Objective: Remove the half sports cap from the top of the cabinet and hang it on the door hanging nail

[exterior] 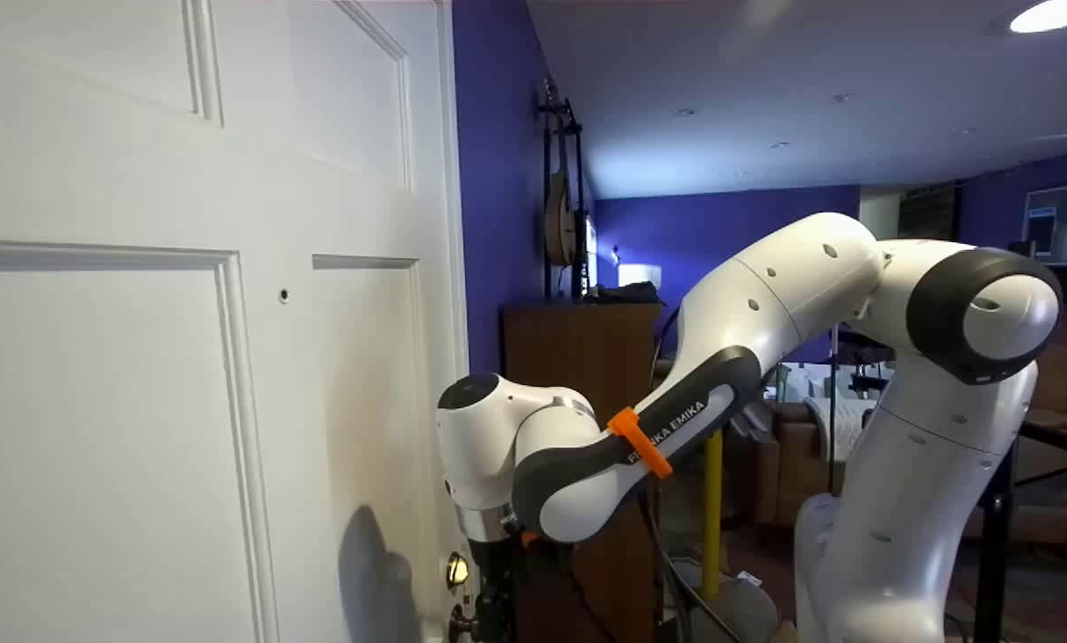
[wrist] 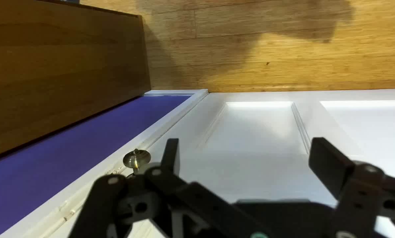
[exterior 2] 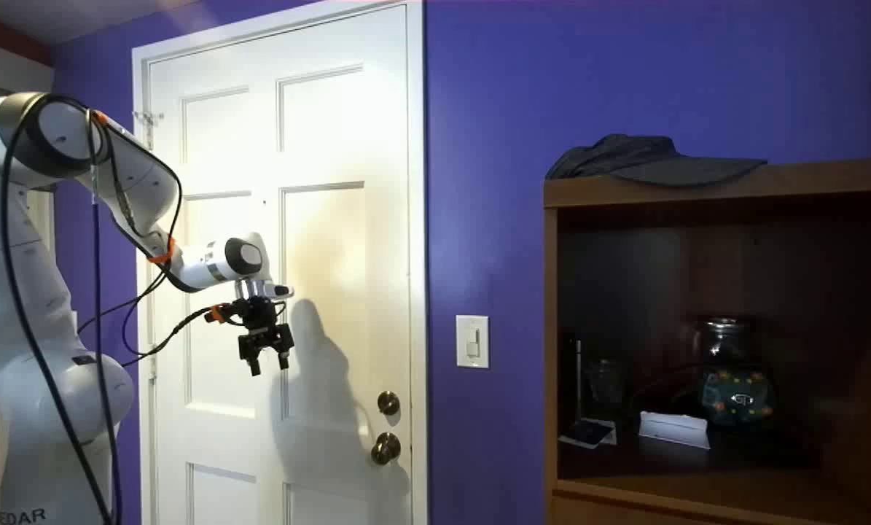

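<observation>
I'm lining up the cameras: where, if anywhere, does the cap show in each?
In an exterior view: cap right of centre, small, dark, atop the cabinet.
In an exterior view: cap upper right, brim pointing right.
Wrist view: not in it.
Shared landmark: the white door, in all three.

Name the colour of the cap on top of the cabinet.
The cap is dark grey, close to black, showing best in an exterior view.

Purple wall (exterior 2: 493, 182), white switch (exterior 2: 472, 341) near its edge; guitar (exterior: 560, 219) hangs high. Plank floor (wrist: 299, 66), partly shadowed. Ceiling light (exterior: 1058, 14) glows.
</observation>
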Motion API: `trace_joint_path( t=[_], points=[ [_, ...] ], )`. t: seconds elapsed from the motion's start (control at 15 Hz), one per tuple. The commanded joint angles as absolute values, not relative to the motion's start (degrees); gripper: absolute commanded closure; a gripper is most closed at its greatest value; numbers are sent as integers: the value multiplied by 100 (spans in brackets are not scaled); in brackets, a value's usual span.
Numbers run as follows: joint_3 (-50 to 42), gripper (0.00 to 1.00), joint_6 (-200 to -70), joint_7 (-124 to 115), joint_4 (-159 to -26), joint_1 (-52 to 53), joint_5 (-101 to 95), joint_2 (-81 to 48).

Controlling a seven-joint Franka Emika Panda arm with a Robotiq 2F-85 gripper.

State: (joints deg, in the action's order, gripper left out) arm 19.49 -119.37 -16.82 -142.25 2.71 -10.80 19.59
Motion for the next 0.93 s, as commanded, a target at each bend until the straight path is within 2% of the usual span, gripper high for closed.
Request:
trace_joint_path(
  t=[0.0, 0.53, 0.87],
  points=[
    [1761, 0, -11915, -1740, -14215, 469, -1152, 1934],
    [1720, 0, -11934, -1737, -14182, 454, -1144, 1908],
    [1030, 0, -12041, -978, -13768, 242, -1201, 1951]
  ],
)
